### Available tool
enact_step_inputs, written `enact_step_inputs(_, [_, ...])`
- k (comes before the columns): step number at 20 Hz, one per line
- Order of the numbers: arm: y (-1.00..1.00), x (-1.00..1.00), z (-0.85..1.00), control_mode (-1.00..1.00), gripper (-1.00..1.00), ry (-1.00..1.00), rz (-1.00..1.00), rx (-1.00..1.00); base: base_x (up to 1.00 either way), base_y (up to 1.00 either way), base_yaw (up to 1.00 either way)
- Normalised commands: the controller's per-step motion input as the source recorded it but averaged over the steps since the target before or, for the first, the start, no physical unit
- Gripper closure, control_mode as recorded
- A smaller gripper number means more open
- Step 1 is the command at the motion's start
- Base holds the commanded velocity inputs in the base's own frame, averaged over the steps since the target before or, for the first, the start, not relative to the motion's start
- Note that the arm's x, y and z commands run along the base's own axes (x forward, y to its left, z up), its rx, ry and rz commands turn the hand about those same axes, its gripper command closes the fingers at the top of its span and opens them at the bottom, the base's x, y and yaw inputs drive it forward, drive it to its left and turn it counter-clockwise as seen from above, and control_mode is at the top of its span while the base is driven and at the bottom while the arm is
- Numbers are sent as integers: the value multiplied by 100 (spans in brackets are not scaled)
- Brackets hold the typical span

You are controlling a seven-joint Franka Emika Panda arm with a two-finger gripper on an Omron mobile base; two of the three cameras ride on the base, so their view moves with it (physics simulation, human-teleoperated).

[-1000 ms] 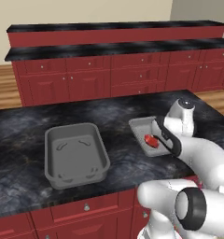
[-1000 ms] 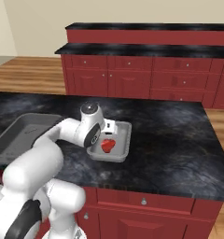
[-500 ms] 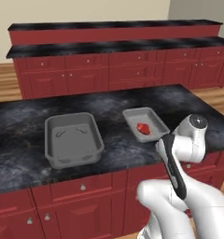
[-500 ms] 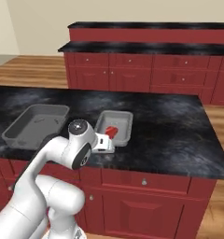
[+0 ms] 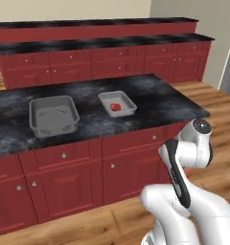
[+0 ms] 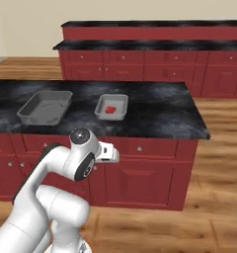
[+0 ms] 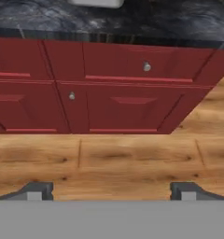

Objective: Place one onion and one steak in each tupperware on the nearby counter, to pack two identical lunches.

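On the black marbled counter [image 5: 155,103] [image 6: 160,116] stand both tupperware. The small light grey one [image 5: 127,100] [image 6: 118,101] holds a bright red steak [image 5: 115,107] [image 6: 109,109]. The larger, darker one [image 5: 40,117] [image 6: 34,106] to its left looks bare inside. The onion is out of view. My gripper [image 6: 113,153] [image 7: 111,191] hangs open and holds nothing, below the counter's front edge and well short of the red cabinet doors [image 7: 132,100]. It points down at the wooden floor.
A long two-tiered red counter run [image 5: 97,43] [image 6: 150,47] lines the back wall. Wooden floor [image 5: 217,110] [image 6: 219,163] lies open to the right of the counter and between me and its cabinets, which carry small silver knobs [image 7: 146,66].
The whole picture has shifted: the base has backed away from the counter. The arm has drawn back from the small tupperware, leaving the red steak in it, and the gripper stays open.
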Motion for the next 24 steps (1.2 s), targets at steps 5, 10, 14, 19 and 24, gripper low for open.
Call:
enact_step_inputs(5, [0,0,0,100,-100,0,0,0,-58,-73,-50])
enact_step_inputs(10, [0,0,0,100,-100,0,0,0,-34,-72,-54])
enact_step_inputs(14, [0,0,0,100,-100,0,0,0,-35,-57,-58])
enact_step_inputs(19, [0,0,0,100,-100,0,0,0,-23,-53,-61])
enact_step_inputs(24, [0,0,0,100,-100,0,0,0,-1,-55,-60])
